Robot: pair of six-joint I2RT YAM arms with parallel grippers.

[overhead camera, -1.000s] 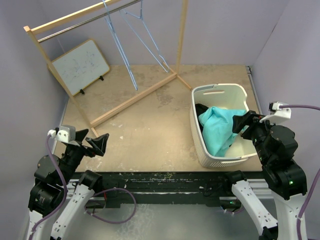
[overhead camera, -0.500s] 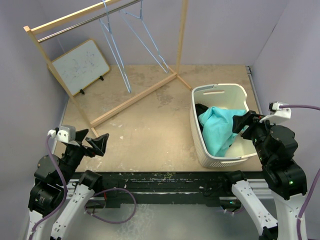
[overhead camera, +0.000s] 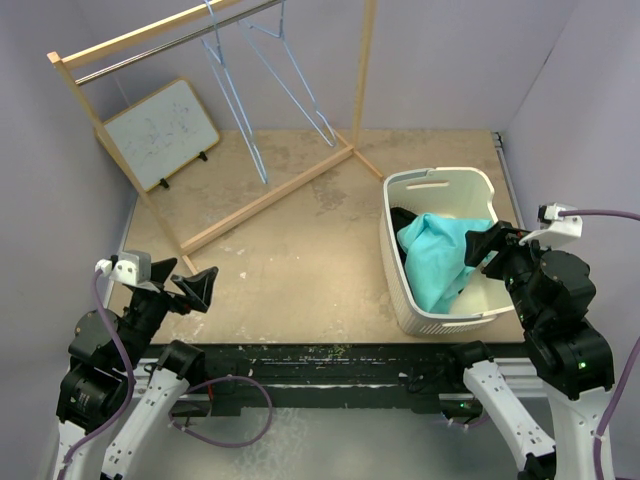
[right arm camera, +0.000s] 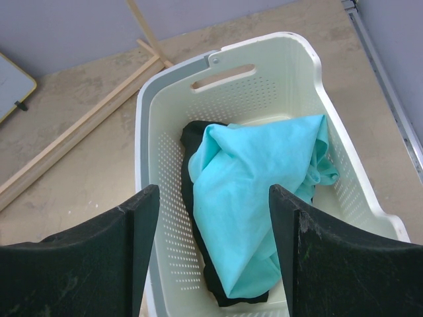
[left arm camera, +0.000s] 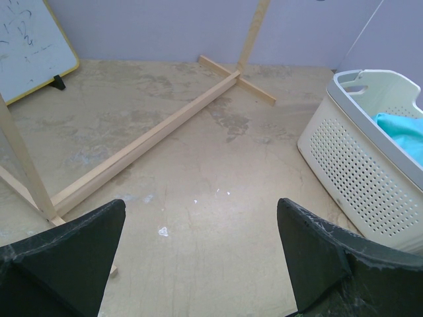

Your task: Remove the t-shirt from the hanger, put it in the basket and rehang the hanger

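The left pale-blue hanger (overhead camera: 237,100) on the wooden rack (overhead camera: 130,36) has swung slightly at its lower end; both arms have stayed put.

Top view: the turquoise t-shirt (overhead camera: 432,255) lies crumpled in the white basket (overhead camera: 440,176) at right centre, off the hanger. The left pincer (overhead camera: 203,285), lower left, gapes wide and empty. The right pincer (overhead camera: 478,247) hovers at the basket's right side.

Left wrist view: the left pincer (left arm camera: 200,206) is spread wide over bare tabletop (left arm camera: 198,158), with the basket (left arm camera: 357,165) at right.

Right wrist view: the right pincer (right arm camera: 213,193) stands apart above the t-shirt (right arm camera: 251,172), gripping nothing.

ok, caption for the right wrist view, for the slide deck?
Right hand open over the white basket; turquoise t-shirt lies crumpled inside on a black garment.
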